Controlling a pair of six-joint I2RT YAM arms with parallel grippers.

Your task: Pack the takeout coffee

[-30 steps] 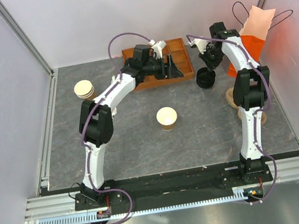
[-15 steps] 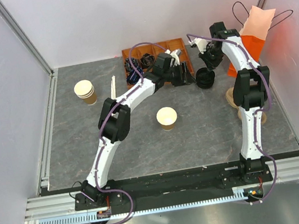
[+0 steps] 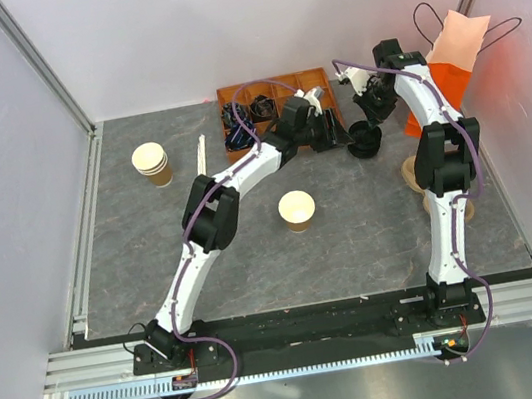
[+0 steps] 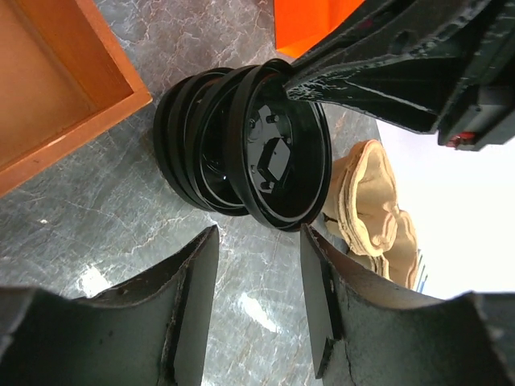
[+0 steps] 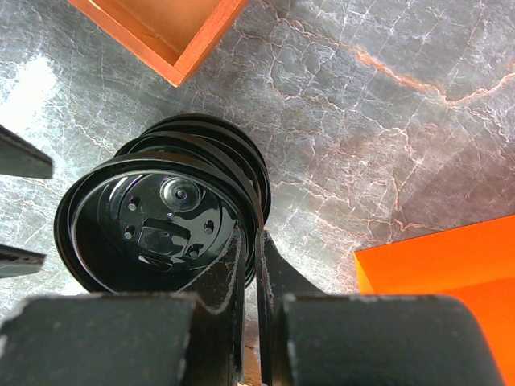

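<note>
Two grippers hovering beside wooden tray (image 4: pixel 48 80). Right gripper (image 5: pixel 248 241) pinching rim of black lid (image 5: pixel 153 229), jaws nearly closed, lid lying nearly flat on lid stack (image 4: pixel 173 145). Left gripper (image 4: pixel 257 237) pointing at that lid, jaws standing half apart, gripping nothing. Paper cup (image 3: pixel 297 211) standing open-topped mid-table, well apart from both. Orange bag (image 5: pixel 442 281) sitting near stack.

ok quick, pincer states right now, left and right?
Left pincer: open, holding nothing.
Right pincer: closed on the rim of the top black lid.
</note>
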